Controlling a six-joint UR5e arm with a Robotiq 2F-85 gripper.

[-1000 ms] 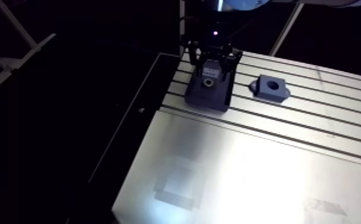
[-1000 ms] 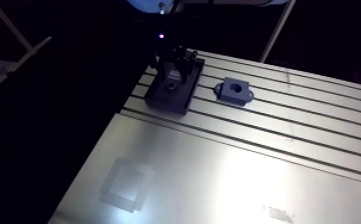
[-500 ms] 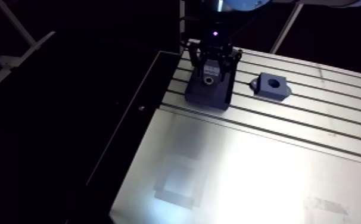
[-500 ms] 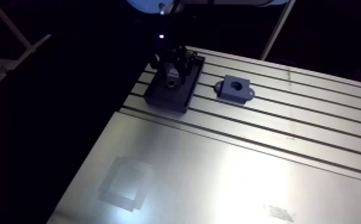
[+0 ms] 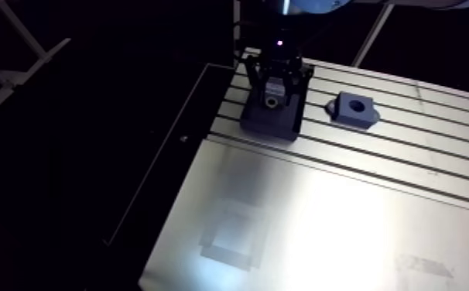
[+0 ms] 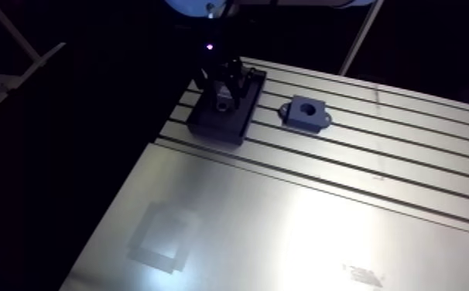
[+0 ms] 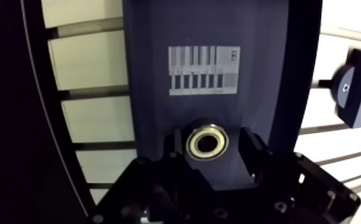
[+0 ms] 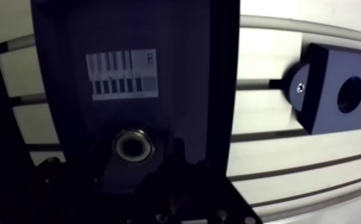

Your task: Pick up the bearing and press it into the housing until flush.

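**Gripper straddling the bearing, not yet clamped**

My gripper (image 7: 210,146) is narrowly parted, with a finger on either side of the bearing (image 7: 207,143). The bearing sits in its pocket in the dark holder block (image 7: 218,42), and I see no firm contact. If I close off-centre, the ring could tilt or slip on the lift. The housing (image 8: 336,95) lies beside the holder on the slotted bench (image 5: 346,224), with nothing between them.

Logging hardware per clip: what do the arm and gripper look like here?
Black Robotiq gripper with two blocky dark fingers on a bolted black base. A small violet light glows on the wrist, and a light-blue joint cap shows above.
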